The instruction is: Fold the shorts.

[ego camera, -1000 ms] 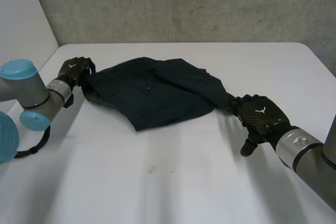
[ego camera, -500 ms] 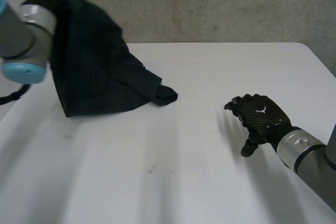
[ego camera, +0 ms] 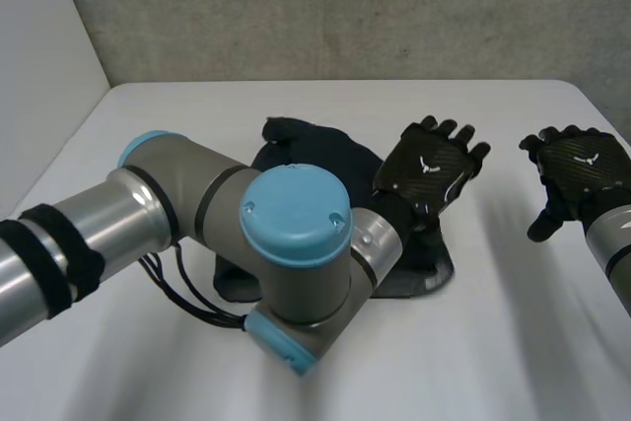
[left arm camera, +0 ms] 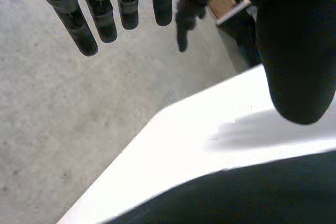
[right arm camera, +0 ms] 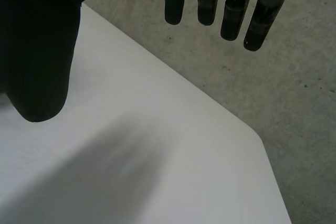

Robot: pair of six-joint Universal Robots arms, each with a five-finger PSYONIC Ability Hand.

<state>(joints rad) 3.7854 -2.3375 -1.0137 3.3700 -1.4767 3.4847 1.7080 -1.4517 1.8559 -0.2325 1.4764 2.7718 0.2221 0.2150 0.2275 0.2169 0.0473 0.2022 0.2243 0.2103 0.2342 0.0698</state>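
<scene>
Mid-desk, the shorts [ego camera: 320, 150] lie in a dark bunched heap, partly hidden under the left arm [ego camera: 158, 204], which reaches across them. Left robot hand [ego camera: 426, 173]: fingers straight, holding nothing, over the heap's right edge. Right robot hand [ego camera: 580, 163]: likewise spread and empty, well apart to the right. Judgement: one fold looks laid; the next move calls for smoothing, or a fresh grasp on an edge. Desk [ego camera: 197, 115] white, matte; grey concrete wall [ego camera: 345, 7] behind.
</scene>
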